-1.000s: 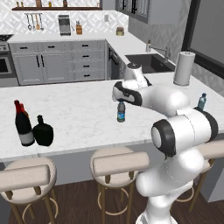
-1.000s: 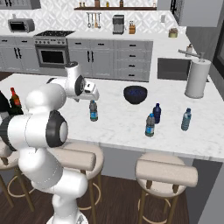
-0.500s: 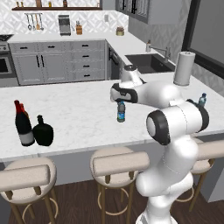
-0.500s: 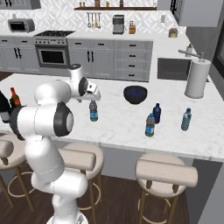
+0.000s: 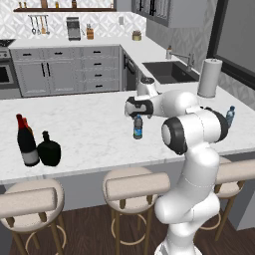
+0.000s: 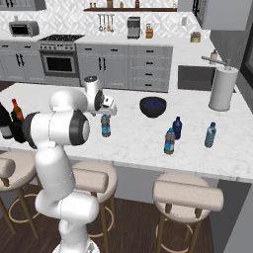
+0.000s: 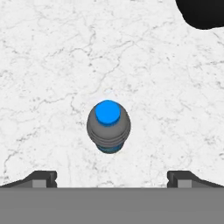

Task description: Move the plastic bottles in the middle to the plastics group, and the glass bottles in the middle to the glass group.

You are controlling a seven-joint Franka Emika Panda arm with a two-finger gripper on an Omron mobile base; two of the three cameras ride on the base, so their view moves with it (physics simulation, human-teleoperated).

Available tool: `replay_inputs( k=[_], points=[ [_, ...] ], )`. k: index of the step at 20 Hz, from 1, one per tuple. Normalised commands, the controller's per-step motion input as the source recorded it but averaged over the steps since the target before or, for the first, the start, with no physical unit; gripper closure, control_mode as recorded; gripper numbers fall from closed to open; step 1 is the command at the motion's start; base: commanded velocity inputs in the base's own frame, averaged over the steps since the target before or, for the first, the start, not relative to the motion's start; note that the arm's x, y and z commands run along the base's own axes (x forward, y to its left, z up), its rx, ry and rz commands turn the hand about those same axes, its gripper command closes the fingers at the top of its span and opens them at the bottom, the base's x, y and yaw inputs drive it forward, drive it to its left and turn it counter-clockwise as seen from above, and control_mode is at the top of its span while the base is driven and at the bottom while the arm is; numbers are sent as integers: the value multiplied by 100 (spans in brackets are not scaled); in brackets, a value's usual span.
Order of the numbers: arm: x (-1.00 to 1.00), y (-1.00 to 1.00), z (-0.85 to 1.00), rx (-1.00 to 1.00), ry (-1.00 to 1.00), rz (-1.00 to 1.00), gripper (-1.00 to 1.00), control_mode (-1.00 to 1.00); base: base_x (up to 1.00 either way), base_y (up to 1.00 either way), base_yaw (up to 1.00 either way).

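On the marble bench [image 5: 89,119], a water bottle [image 5: 138,127] stands upright near the dark bowl [image 6: 152,106]. The end effector [image 5: 136,108] hovers just behind its top, released wide. Likely light, smooth, tippy; grasp the ribbed shoulder.

No legible text, brand, number or sign appears on any surface. The water bottle [image 5: 138,127] carries a blue label band, and one wine bottle [image 5: 27,142] carries a pale label; both are too small and blurred to read.
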Motion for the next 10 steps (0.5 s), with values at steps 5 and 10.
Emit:
replay_inputs(
  k=[5, 10],
  points=[
    [33, -1, -12, 6, 0, 0, -100, -100, 0, 0, 0],
    [24, 0, -16, 4, 0, 0, -100, -100, 0, 0, 0]
  ],
)
